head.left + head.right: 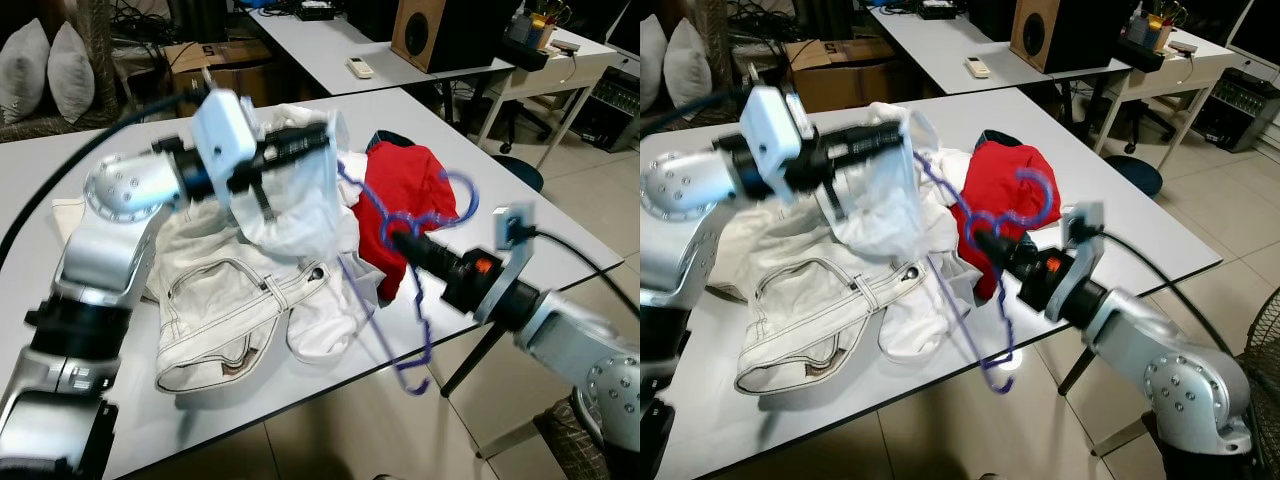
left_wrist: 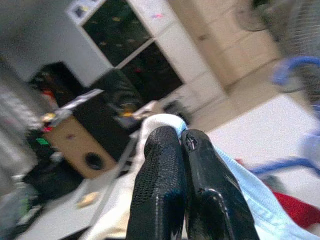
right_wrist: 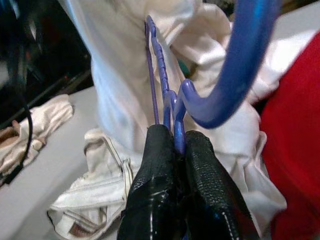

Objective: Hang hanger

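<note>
My right gripper (image 1: pixel 392 238) is shut on the neck of a blue-purple plastic hanger (image 1: pixel 455 195), just below its hook, above the table's right part. One hanger arm reaches up into a pale white-blue shirt (image 1: pixel 300 200); the other slants down past the table edge. My left gripper (image 1: pixel 322 132) is shut on the shirt's upper edge and holds it lifted above the white table (image 1: pixel 250 400). In the right wrist view the fingers (image 3: pixel 155 165) clamp the hanger (image 3: pixel 240 65) right in front of the shirt (image 3: pixel 120 75). The left wrist view has cloth (image 2: pixel 240 185) pinched between the fingers (image 2: pixel 160 165).
White trousers (image 1: pixel 230 310) and a red garment (image 1: pixel 410 190) lie on the table under both arms. Behind stand a second table with a wooden speaker (image 1: pixel 420 30) and a remote (image 1: pixel 360 68), a cardboard box (image 1: pixel 215 60) and pillows (image 1: pixel 50 65). Tiled floor lies to the right.
</note>
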You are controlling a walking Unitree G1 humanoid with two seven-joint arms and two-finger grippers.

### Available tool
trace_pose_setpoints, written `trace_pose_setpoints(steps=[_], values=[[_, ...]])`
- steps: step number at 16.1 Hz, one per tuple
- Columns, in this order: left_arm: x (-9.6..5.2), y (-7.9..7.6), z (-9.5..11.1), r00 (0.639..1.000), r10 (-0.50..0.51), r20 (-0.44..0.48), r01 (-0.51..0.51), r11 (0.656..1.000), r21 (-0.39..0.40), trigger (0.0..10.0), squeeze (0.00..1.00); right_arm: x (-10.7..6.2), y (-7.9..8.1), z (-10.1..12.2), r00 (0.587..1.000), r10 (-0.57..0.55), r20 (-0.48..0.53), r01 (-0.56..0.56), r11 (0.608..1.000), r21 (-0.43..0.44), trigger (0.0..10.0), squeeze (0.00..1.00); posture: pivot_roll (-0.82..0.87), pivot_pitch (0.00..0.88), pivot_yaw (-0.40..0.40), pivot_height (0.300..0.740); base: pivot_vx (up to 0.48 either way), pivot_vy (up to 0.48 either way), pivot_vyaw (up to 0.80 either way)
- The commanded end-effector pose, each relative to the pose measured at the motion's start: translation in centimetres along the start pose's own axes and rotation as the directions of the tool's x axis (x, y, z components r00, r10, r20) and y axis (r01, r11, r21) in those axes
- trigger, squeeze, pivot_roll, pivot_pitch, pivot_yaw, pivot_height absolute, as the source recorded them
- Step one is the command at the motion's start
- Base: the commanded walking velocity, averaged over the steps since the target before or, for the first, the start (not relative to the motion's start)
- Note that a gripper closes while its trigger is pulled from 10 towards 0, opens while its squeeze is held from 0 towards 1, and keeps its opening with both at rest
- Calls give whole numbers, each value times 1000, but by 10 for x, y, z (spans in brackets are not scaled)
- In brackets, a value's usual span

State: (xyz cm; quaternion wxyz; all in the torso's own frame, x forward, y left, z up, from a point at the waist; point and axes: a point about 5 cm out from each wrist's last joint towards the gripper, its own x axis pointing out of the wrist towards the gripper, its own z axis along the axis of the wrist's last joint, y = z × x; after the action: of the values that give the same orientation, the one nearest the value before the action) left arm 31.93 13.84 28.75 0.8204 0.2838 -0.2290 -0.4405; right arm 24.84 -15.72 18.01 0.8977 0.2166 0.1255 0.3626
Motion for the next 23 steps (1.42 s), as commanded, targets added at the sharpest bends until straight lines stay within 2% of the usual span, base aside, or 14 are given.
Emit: trace_pose_setpoints(steps=[1,5,8,10,12,14,16,20,23], values=[[2,6,4,1000,29,7,-30,999,35,0,0,-3,0,0,1000,-24,-19,23,1000,-21,10000,0,-189,0,-32,740,0,0,0],[1,17,8,994,108,34,-109,993,45,0,0,-7,-1,-5,998,-47,-49,44,998,-45,10000,0,-189,0,-21,740,0,0,0],[-5,31,9,980,195,29,-196,976,90,0,0,-12,5,-3,999,-18,-35,17,999,-36,10000,0,-194,0,-16,740,0,0,0],[-7,37,11,977,211,41,-214,972,98,0,0,-16,10,-3,999,22,-30,-23,998,-51,10000,0,-195,0,-13,740,0,0,0],[-5,25,8,996,89,30,-91,994,60,0,0,-22,25,10,989,149,21,-145,982,-120,10000,0,-196,0,-11,740,0,0,0],[-3,8,-2,1000,-4,-21,5,999,43,0,0,-26,30,17,983,184,23,-178,971,-163,10000,0,-198,0,-10,740,0,0,0],[-1,4,-11,998,2,-60,2,998,63,0,0,-30,27,19,985,170,-11,-169,965,-202,10000,0,-200,0,-12,740,0,0,0],[-10,20,-20,984,124,-126,-111,988,108,0,0,-50,21,23,990,139,-20,-140,966,-217,10000,0,-200,0,-21,740,0,0,0],[-12,27,-19,980,170,-104,-158,981,111,0,0,-71,14,11,996,65,-63,-75,979,-188,10000,0,-208,0,-14,740,0,0,0]])
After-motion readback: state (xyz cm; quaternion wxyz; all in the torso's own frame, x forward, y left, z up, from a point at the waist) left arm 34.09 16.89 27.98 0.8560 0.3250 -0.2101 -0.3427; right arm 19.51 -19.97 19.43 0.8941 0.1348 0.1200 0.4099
